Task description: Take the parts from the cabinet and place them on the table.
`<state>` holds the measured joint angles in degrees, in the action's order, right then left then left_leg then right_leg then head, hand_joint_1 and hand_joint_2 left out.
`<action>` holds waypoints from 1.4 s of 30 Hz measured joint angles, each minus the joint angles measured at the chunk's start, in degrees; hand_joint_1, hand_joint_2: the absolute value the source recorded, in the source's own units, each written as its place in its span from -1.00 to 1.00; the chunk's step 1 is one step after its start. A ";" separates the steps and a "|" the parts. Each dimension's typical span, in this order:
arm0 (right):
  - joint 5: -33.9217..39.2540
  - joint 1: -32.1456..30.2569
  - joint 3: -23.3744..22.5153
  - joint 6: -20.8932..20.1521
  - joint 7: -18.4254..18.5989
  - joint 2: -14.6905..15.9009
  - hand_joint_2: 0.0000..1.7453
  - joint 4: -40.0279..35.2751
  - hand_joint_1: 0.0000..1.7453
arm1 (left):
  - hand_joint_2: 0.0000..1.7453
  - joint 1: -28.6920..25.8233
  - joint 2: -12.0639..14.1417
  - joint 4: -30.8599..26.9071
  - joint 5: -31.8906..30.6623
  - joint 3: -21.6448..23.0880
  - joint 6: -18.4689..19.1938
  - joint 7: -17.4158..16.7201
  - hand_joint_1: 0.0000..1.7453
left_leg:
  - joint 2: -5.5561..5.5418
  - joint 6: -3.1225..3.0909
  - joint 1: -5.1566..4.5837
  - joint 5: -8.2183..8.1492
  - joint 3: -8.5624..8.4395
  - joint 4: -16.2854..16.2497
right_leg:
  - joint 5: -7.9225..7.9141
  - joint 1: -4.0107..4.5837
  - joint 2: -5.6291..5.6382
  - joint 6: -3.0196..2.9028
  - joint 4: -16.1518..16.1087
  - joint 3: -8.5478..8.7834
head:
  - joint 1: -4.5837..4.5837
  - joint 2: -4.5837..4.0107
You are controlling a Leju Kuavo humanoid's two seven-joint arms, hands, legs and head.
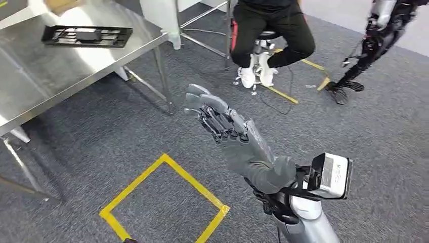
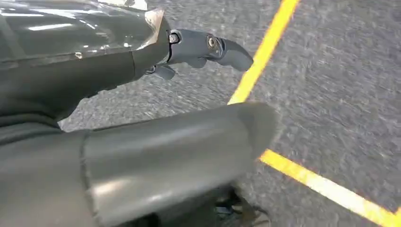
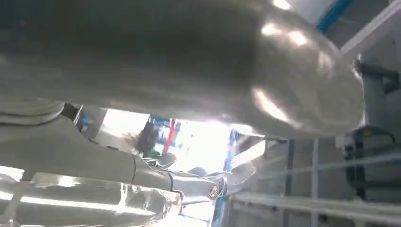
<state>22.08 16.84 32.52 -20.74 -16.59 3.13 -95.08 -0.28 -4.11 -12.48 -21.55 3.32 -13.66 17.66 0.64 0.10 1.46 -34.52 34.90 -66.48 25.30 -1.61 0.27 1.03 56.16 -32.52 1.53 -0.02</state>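
A black flat framed part (image 1: 87, 36) lies on the steel table (image 1: 45, 76) at the upper left. My right hand (image 1: 225, 129) is raised over the grey carpet in the middle of the head view, right of the table, fingers stretched forward and holding nothing. In the right wrist view its thumb (image 3: 198, 61) and fingers (image 3: 203, 182) are apart with nothing between them. My left hand (image 2: 142, 118) hangs above the carpet by the yellow tape, fingers (image 2: 208, 47) spread from the thumb, empty.
A yellow taped square (image 1: 164, 202) marks the floor in front of me. A person in black (image 1: 273, 30) sits on a stool behind the table's corner. Another robot (image 1: 379, 35) stands at the far right, with cables (image 1: 291, 96) on the carpet. Table legs (image 1: 162, 76) reach down at the left.
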 joint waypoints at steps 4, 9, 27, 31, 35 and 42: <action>0.02 -0.05 0.94 0.00 0.00 0.02 -1.00 0.13 -1.00 | -1.00 -0.53 0.02 0.26 0.13 -0.02 0.00 0.00 -1.00 | -0.83 -0.27 0.01 -0.10 3.82 -6.34 | -0.13 0.46 3.18 -0.19 0.17 -0.21 | 0.00 0.00; 0.02 0.10 1.38 0.00 0.00 -0.04 -1.00 0.13 -1.00 | -1.00 -0.56 0.04 0.42 0.13 -0.02 0.00 0.02 -1.00 | -5.41 -0.47 0.56 5.90 -2.46 7.42 | -0.03 0.81 6.58 0.91 1.53 -1.50 | 0.04 0.00; 2.42 2.43 3.21 0.30 0.11 0.44 -1.00 0.57 -1.00 | -1.00 -0.60 -0.24 0.55 1.25 -1.40 -0.13 0.89 -1.00 | 7.16 -0.48 -0.73 6.03 -3.81 8.65 | 0.39 1.45 -2.49 1.29 1.33 -1.08 | 0.50 0.00; 2.82 2.97 3.54 0.66 0.09 0.22 -1.00 0.66 -1.00 | -1.00 -0.69 -0.28 0.66 1.25 -1.46 -0.17 1.01 -1.00 | -0.38 -0.09 -0.32 -1.04 1.59 -3.04 | -0.11 0.46 0.20 -0.59 0.87 -0.76 | -0.17 0.00; 2.91 2.87 4.02 0.83 0.11 0.24 -1.00 0.92 -1.00 | -1.00 -0.92 -0.28 0.90 1.31 -1.46 -0.17 0.96 -1.00 | -0.84 -0.17 -0.30 -1.46 5.03 -8.42 | -0.07 0.86 2.53 -0.70 0.92 -0.77 | -0.20 0.00; 2.95 3.39 4.41 1.40 0.22 -0.04 -1.00 1.11 -1.00 | -1.00 -0.83 -0.15 0.92 1.16 -1.51 -0.26 0.87 -1.00 | -4.32 -1.14 -0.39 6.00 -2.01 7.13 | -0.24 0.91 7.36 0.89 1.66 -1.75 | -0.11 0.00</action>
<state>25.03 20.22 36.94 -19.34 -16.37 3.08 -93.96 -1.10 -4.26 -11.56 -20.39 1.81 -13.92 18.53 -3.68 -1.05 1.08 -28.52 32.89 -59.35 25.07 -0.71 7.62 1.92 57.83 -34.27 1.42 -0.02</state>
